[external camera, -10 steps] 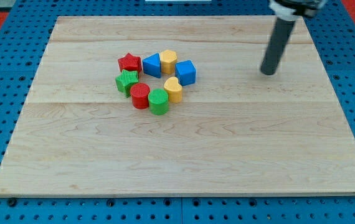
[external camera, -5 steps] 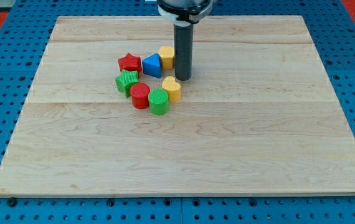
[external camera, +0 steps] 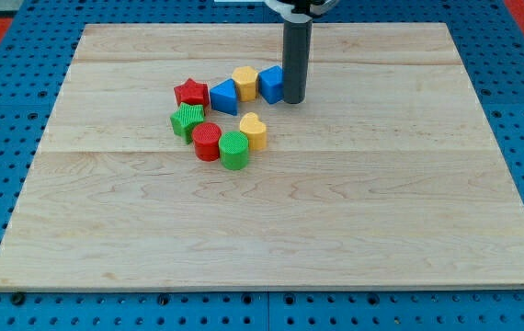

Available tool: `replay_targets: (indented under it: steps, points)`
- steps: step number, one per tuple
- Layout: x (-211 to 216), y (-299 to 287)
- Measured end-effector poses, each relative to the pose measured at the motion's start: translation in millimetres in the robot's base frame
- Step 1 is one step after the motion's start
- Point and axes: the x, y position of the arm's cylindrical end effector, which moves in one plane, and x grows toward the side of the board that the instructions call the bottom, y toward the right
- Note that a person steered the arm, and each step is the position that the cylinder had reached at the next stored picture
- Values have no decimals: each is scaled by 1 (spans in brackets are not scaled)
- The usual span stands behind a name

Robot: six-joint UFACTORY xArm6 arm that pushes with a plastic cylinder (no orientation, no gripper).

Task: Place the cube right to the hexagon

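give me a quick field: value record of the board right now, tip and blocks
tip: at the blue cube's right side, seems to touch it
blue cube: right of the yellow hexagon, close beside it
yellow hexagon: between blue cube and blue triangle
blue triangle: right of the red star
red star: leftmost of the top row
lower group: green star, red cylinder, green cylinder, yellow heart

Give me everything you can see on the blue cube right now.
The blue cube is a small, solid-looking block, plastic by its look, sitting flat on the wooden board in the cluster's upper right. Its left side meets the yellow hexagon. My tip stands right against its right side, the rod hiding that edge, so contact looks likely but is not certain.
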Motion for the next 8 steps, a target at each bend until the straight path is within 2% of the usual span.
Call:
replay_targets:
  steps: [1, 3, 4, 7, 8]
  points:
    - [19, 14]
    - [23, 46]
    - [15, 36]
    - [-73, 66]
    - [-77, 79]
